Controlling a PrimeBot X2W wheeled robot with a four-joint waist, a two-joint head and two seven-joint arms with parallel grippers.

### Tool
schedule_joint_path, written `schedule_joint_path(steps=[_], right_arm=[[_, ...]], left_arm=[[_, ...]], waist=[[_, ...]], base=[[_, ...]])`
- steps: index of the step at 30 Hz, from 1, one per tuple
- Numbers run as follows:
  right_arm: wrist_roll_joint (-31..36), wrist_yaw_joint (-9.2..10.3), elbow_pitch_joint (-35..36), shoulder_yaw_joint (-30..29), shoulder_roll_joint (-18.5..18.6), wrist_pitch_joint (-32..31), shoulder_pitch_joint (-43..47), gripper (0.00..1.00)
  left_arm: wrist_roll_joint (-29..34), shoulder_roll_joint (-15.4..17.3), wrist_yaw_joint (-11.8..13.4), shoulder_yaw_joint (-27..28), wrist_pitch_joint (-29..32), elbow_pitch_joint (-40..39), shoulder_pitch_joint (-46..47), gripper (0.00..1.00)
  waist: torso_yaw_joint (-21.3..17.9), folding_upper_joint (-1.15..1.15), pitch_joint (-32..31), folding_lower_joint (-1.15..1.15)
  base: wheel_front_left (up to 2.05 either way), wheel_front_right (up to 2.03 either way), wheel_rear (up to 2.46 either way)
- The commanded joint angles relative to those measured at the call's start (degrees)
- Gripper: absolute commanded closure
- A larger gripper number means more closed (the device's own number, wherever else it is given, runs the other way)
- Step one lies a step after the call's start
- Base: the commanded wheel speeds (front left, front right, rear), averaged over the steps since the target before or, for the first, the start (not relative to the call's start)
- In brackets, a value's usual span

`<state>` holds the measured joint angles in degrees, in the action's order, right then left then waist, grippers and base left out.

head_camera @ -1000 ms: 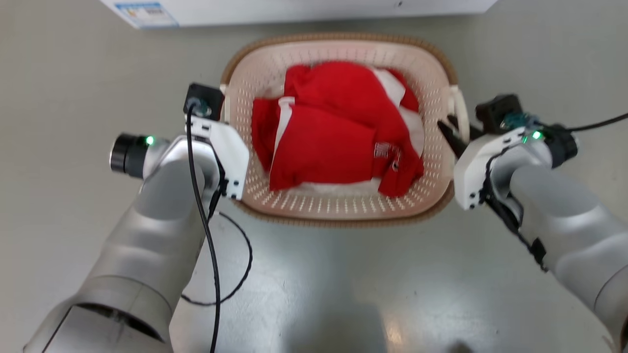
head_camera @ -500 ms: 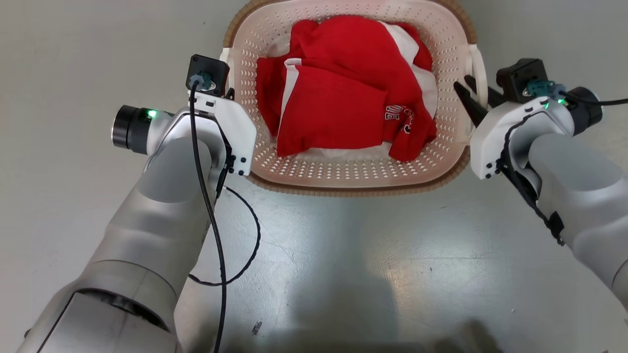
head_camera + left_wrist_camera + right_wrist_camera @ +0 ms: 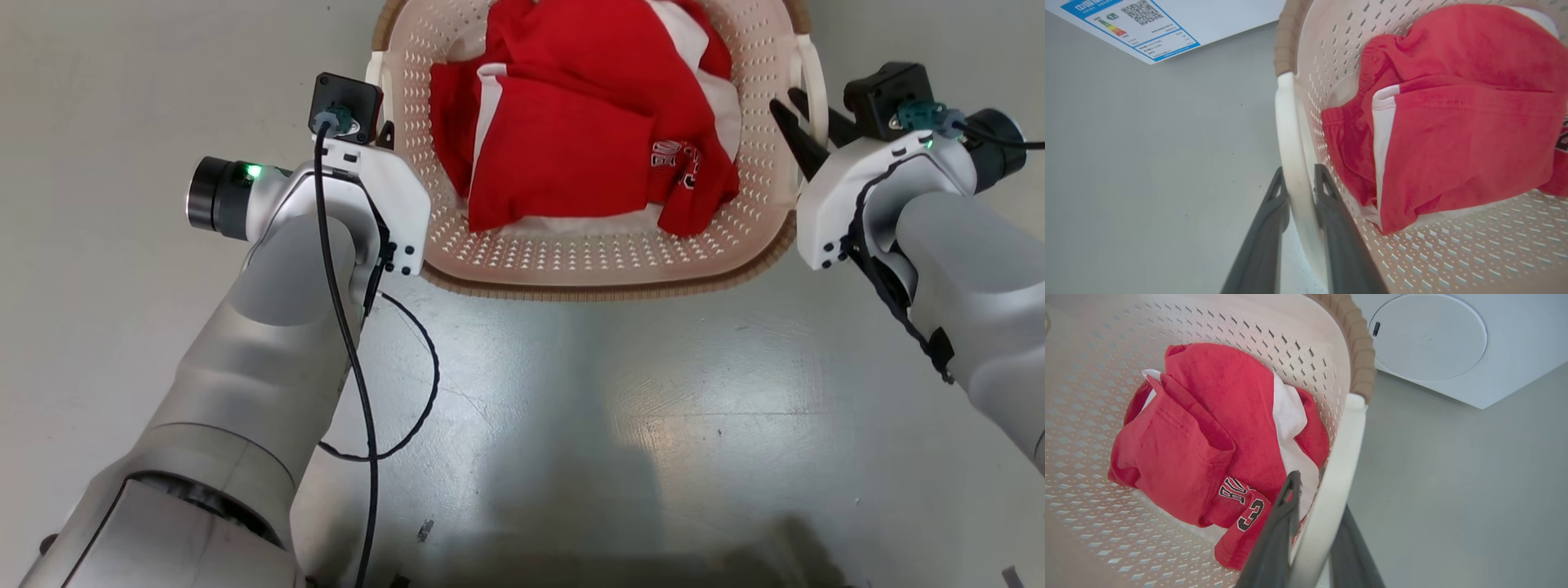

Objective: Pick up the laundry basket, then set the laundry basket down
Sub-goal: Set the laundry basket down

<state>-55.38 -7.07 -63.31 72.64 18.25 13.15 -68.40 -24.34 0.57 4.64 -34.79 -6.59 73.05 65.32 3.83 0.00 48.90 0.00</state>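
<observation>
Head view: laundry basket (image 3: 588, 261), red garment (image 3: 563, 155) inside, over grey floor (image 3: 571, 392), between your left end effector (image 3: 384, 131) and right end effector (image 3: 785, 104). Left wrist view: left end effector clamped on the basket's left handle (image 3: 1290, 134). Right wrist view: right end effector clamped on its right handle (image 3: 1347, 437), washing machine (image 3: 1453, 355) beyond the basket's rim.

In the head view the laundry basket (image 3: 604, 265) has climbed toward the top of the frame and looms larger, its far rim now cut by the top edge; the left claw (image 3: 1299, 175) and right claw (image 3: 788, 102) have risen with it, the right further, and more floor (image 3: 571, 425) lies below; the camera itself may have shifted
</observation>
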Motion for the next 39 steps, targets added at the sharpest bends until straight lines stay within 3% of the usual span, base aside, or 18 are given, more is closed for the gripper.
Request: schedule_joint_path(steps=[1, 39], right_arm=[[1.0, -0.42, 0.0, 0.7, 1.0, 1.0, 1.3, 1.00], [0.8, -0.42, -1.0, 0.7, -0.1, 1.4, 1.4, 1.00]], left_arm=[[0.3, 2.3, 0.7, -0.4, -0.5, -0.7, 1.2, 1.00], [-3.6, 2.3, 1.5, -5.2, -1.2, 0.6, 3.0, 1.00]], waist=[[-0.1, 0.00, 0.3, 0.00], [-0.4, 0.00, 2.3, 0.00]], base=[[0.00, 0.00, 0.00], [0.00, 0.00, 0.00]])
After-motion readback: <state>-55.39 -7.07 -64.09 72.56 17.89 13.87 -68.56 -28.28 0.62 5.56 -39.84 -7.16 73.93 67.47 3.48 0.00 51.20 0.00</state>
